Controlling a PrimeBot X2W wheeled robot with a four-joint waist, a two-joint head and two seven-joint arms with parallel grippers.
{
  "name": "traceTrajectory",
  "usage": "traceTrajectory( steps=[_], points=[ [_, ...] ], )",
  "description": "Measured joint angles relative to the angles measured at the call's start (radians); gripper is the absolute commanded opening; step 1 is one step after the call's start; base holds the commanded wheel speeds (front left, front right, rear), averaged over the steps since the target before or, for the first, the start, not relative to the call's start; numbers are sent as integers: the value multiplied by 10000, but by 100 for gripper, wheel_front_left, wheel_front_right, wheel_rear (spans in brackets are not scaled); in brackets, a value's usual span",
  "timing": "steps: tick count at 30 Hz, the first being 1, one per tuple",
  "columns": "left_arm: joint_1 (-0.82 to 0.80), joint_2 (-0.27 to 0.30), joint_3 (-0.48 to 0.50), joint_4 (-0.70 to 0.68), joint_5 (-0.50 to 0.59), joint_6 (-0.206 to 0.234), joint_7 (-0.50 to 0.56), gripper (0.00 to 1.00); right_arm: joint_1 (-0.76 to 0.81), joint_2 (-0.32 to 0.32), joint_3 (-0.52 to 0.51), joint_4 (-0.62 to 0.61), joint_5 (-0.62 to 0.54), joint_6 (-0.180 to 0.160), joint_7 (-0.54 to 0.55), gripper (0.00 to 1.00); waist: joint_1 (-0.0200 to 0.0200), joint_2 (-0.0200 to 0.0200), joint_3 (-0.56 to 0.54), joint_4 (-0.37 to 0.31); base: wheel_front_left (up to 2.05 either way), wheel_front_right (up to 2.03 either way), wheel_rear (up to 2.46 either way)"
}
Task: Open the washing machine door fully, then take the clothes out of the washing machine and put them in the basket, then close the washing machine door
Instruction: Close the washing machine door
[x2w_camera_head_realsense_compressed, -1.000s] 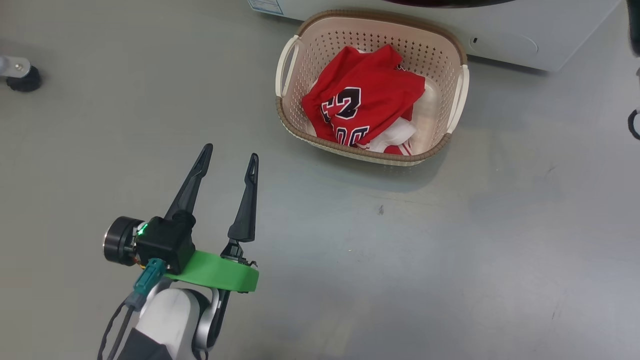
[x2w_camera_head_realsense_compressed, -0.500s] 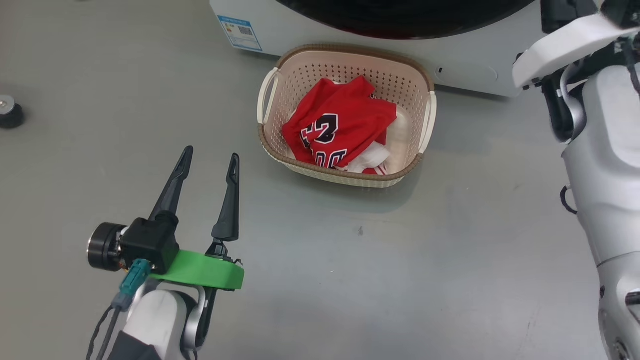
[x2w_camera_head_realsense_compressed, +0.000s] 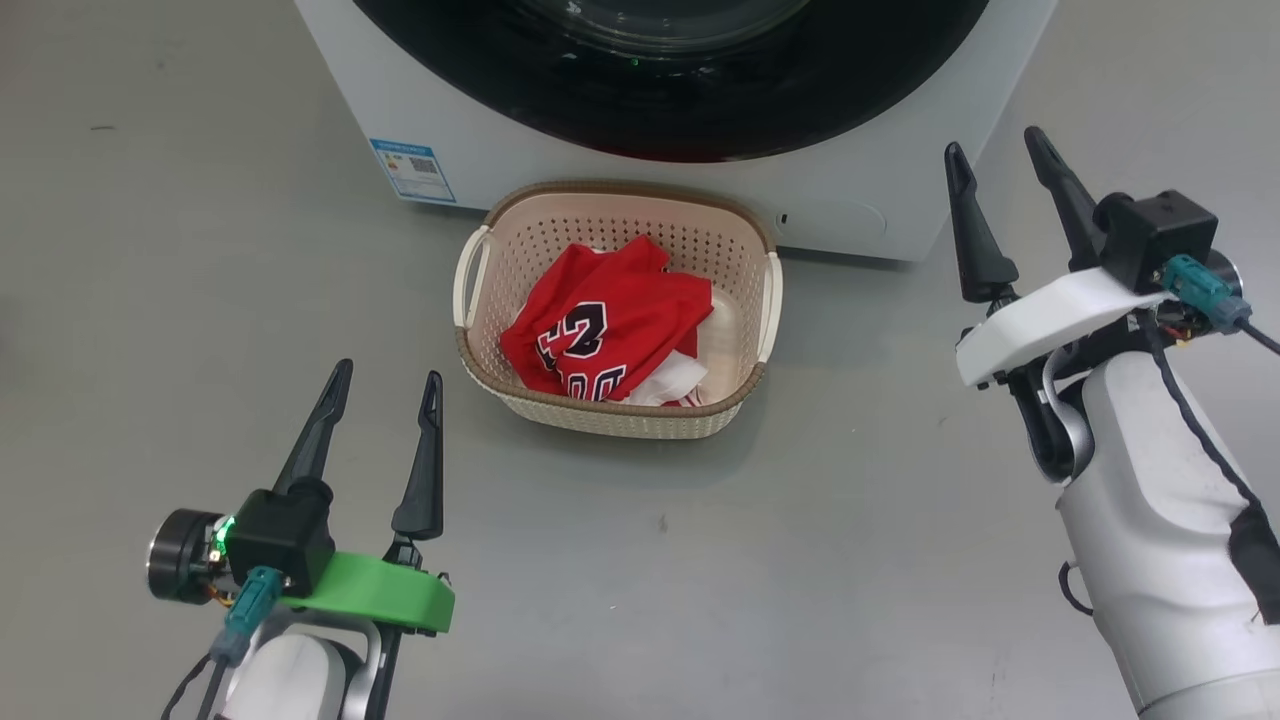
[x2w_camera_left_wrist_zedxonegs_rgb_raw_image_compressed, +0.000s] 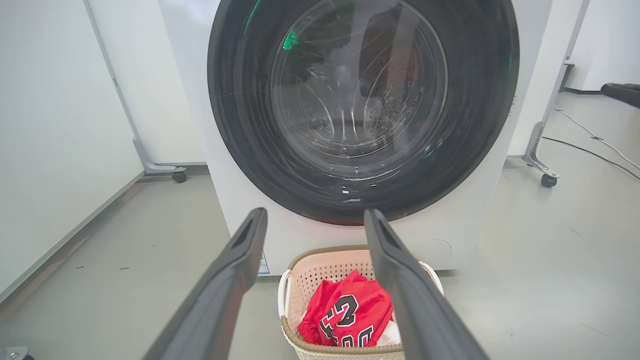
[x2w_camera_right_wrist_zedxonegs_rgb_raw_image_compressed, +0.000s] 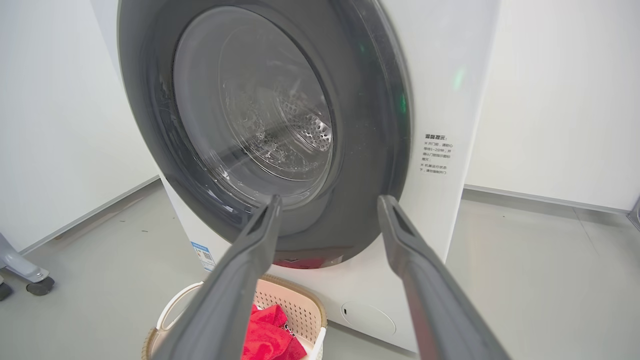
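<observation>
I'm watching both claws hanging above the grey floor (x2w_camera_head_realsense_compressed: 800, 560). The left claw (x2w_camera_head_realsense_compressed: 388, 371) is standing wide open, fingers spread and gripping nothing. The right claw (x2w_camera_head_realsense_compressed: 992, 142) is gaping just as wide and carrying nothing either.

The basket (x2w_camera_head_realsense_compressed: 610, 188) is sitting between them, ahead and to the right of the left claw, and to the left of the right claw and lower than its tips. The clothes (x2w_camera_head_realsense_compressed: 600, 330) are lying bunched inside it, the number facing up.

The washer (x2w_camera_head_realsense_compressed: 340, 90) is standing ahead of both claws, just behind the basket. Its door (x2w_camera_head_realsense_compressed: 700, 110) is sitting shut against the front, and the drum is showing through the glass. The basket is lying directly beneath the door, so it is standing between the left claw and the washer's foot.

A blue label (x2w_camera_head_realsense_compressed: 412, 170) is showing ahead of the left claw, left of the basket. Through the right wrist camera I'm seeing a round cover (x2w_camera_right_wrist_zedxonegs_rgb_raw_image_compressed: 367, 319) low on the front, under the right claw's fingers, and a printed sticker (x2w_camera_right_wrist_zedxonegs_rgb_raw_image_compressed: 436, 152) beyond its right finger, beside the door. Past the left claw, a caster (x2w_camera_left_wrist_zedxonegs_rgb_raw_image_compressed: 179, 176) is resting left of the washer, and a wheeled foot (x2w_camera_left_wrist_zedxonegs_rgb_raw_image_compressed: 545, 175) and a cable (x2w_camera_left_wrist_zedxonegs_rgb_raw_image_compressed: 595, 142) are lying to its right.
</observation>
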Motion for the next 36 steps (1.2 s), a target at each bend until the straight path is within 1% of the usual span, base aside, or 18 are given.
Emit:
traceTrajectory(
  steps=[11, 12, 13, 17, 19, 29, 36],
  points=[
    [679, 148, 96, 215, -6, 13, 0, 100, 2230, 326, -424, -1233, 215, -29, 0, 100, 0, 0, -949, -803, 0, 0, 0],
    [749, 150, 98, 222, -6, 15, 0, 100, 2429, 336, -468, -1323, 242, -56, 2, 100, -1, 0, -1038, -869, 0, 0, 0],
    [885, 151, 90, 245, -8, 15, 0, 100, 2805, 360, -541, -1523, 255, -184, 0, 100, 0, 0, -1212, -1001, 0, 0, 0],
    [1085, 203, 86, 255, -8, 15, 0, 100, 3444, 407, -571, -1908, 244, -207, 0, 100, 0, 0, -1524, -1243, 0, 0, 0],
    [1202, 240, 86, 257, -8, 15, 0, 100, 3755, 439, -554, -2104, 203, -280, 2, 100, -1, 0, -1657, -1354, 0, 0, 0],
    [1762, 320, 98, 276, -102, 86, 46, 100, 5037, 579, -336, -2734, 138, -293, 2, 100, -1, 0, -2134, -1733, 0, 0, 0],
    [1958, 326, 92, 245, -111, 88, 61, 100, 5712, 619, -334, -3158, 86, -462, 2, 100, 0, 0, -2395, -1889, 0, 0, 0]
  ],
)
